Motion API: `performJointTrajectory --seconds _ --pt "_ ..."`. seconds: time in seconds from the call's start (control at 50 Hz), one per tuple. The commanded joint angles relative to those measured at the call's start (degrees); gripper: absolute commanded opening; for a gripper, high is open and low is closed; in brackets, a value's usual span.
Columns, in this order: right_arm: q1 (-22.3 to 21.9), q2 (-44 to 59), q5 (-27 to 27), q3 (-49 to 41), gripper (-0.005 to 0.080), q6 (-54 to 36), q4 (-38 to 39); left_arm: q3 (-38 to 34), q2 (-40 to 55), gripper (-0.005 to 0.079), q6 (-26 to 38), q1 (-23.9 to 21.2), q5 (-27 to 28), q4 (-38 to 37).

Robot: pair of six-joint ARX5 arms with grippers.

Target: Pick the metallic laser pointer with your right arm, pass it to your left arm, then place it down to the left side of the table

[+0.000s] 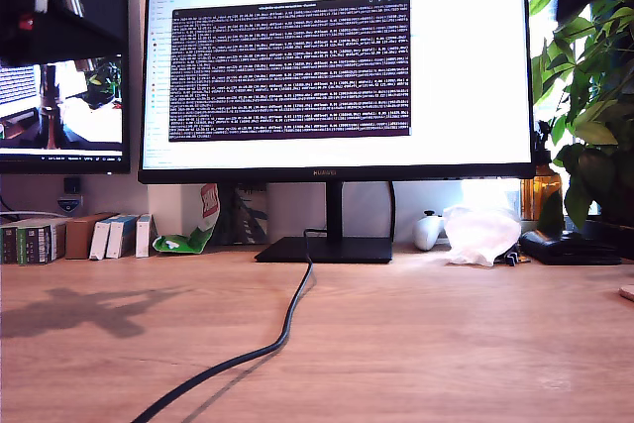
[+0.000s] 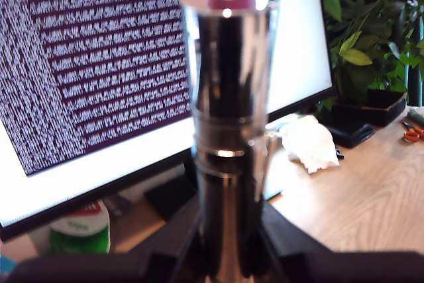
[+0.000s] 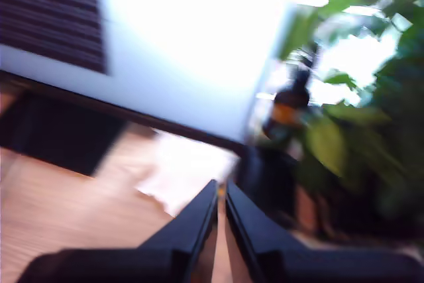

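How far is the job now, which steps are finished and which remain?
Done: the metallic laser pointer is off the table, and my second tool, shut and empty, seems to have passed it on. In hand: my first tool holds it upright in the air. Left: placing it on the table.

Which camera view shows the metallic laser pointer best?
The first wrist view: the metallic laser pointer fills the picture's middle, standing up from my first gripper. The exterior view and the second wrist view show nothing of it.
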Motion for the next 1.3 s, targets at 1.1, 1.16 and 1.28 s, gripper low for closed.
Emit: performJointTrajectory --seconds 1.1,1.16,1.28 --pt "-3.50 -28.09 -1.09 -29.33 -0.0011 -0.17 7.26 39.91 30.71 -0.0024 -0.02 4.02 0.50 -73.96" --pt "-3.50 -28.09 -1.70 -29.33 -0.0011 -0.17 7.26 42.56 33.55 -0.0024 -0.26 4.26 0.48 -78.07" --pt "-3.50 -28.09 -1.73 -29.33 -0.0011 -0.17 7.28 47.30 38.88 -0.0024 -0.26 4.48 0.50 -85.83"
